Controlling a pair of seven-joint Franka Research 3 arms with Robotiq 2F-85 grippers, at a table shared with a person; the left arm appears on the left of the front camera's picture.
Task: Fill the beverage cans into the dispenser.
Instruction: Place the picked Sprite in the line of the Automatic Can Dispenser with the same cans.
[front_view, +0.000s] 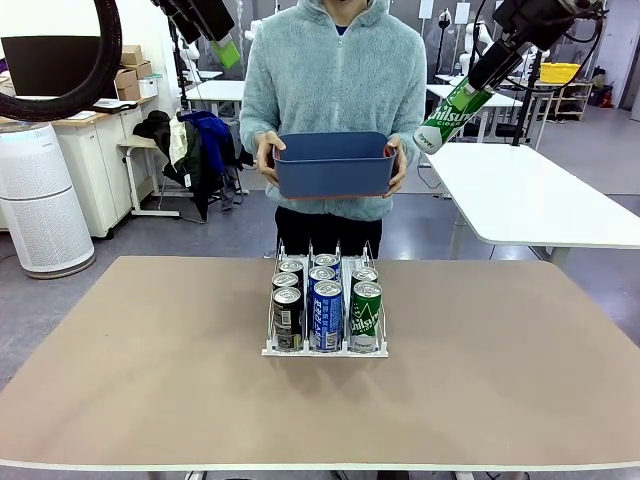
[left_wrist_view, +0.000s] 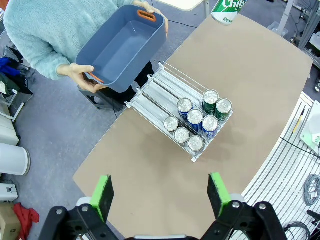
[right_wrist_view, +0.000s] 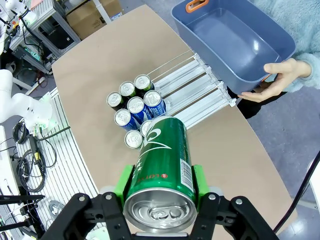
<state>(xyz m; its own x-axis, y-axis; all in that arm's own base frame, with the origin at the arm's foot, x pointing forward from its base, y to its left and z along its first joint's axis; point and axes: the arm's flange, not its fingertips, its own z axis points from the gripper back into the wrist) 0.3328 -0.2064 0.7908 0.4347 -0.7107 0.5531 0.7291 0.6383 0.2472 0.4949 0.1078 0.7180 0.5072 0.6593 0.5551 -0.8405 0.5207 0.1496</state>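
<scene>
While a green can (right_wrist_view: 162, 170) is clamped between the green pads of the right tool (right_wrist_view: 160, 187), it is held high in the air above the far right of the worktop (front_view: 150, 380), well apart from the dispenser (front_view: 325, 350). Its long axis is tilted in the front view, the lower end pointing down toward the person's side; the upper part is hidden by the tool. In the right wrist view its silver top faces the camera and its far end overlaps the rack below, hiding part of one can there. The dispenser is set at the middle of the worktop, lanes running toward the person. Upright cans are stood in its near end: dark ones (front_view: 287, 318) in the left lane, blue ones (front_view: 326, 315) in the middle, green ones (front_view: 365, 315) in the right. The left tool (left_wrist_view: 160, 192) is held wide open and empty, high over the worktop. A dark blue bin (front_view: 333, 165) is held by the person's hands (front_view: 268, 160) beyond the far edge.
</scene>
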